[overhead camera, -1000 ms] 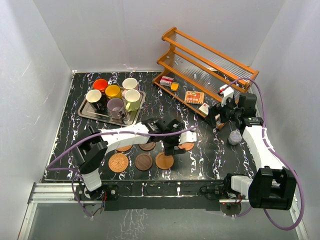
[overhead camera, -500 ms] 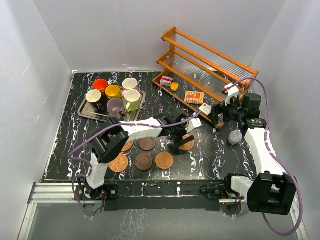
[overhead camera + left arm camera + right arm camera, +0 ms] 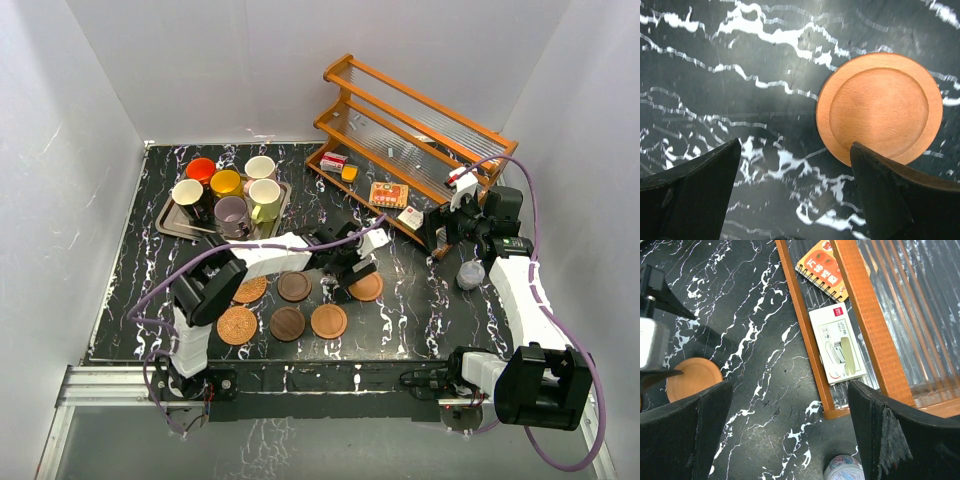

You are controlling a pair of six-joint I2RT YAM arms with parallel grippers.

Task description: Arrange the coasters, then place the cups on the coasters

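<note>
Your left hand (image 3: pixel 795 155) hovers wide open and empty beside the orange-brown coaster (image 3: pixel 880 107) ending the far row, which still sits too far right; next, move it left into line with the others.

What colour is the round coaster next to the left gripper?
Orange-brown, like smooth light wood. The coaster shows best in the left wrist view.

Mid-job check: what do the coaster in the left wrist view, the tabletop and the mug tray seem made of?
Coaster: looks like smooth orange-brown wood, matte, with faint grain and a raised rim.
Tabletop: black with white veins, marble-look, slight sheen; real stone or printed sheet, cannot tell.
Tray: probably metal, its rim silvery and reflective.
</note>
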